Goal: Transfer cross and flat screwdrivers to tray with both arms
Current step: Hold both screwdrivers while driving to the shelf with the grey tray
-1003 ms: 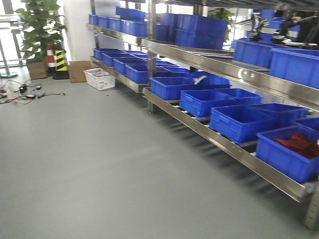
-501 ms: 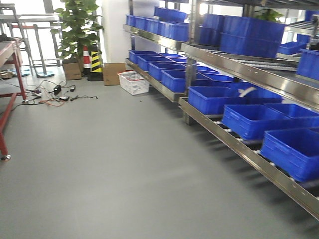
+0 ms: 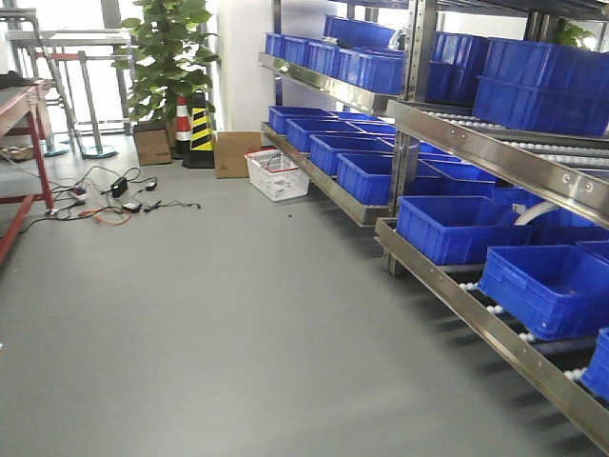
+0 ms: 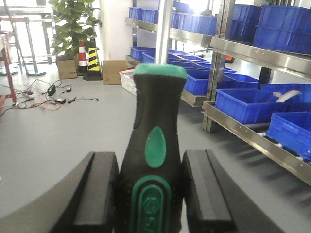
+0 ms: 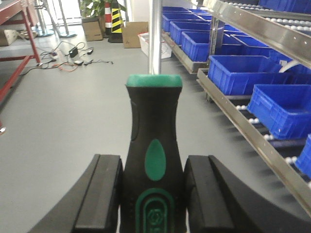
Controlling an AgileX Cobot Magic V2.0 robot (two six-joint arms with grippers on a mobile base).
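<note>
In the left wrist view, my left gripper (image 4: 150,162) is shut on the black-and-green handle of one screwdriver (image 4: 158,107), whose silver shaft (image 4: 164,29) points up and out of the frame. In the right wrist view, my right gripper (image 5: 151,165) is shut on the handle of the other screwdriver (image 5: 154,116), its shaft (image 5: 155,34) also running off the top. The tips are out of view, so I cannot tell cross from flat. The tray is out of view. Neither arm shows in the front view.
Steel racks with blue bins (image 3: 447,228) run along the right side. A white basket (image 3: 278,174), cardboard boxes (image 3: 233,152), striped cones (image 3: 200,129) and a potted plant (image 3: 171,57) stand at the back. Cables (image 3: 105,200) lie on the grey floor by a red table frame (image 3: 24,143).
The front view has swung left: the racks slid towards the right edge, the plant and cones shifted right, and the red table frame came into view.
</note>
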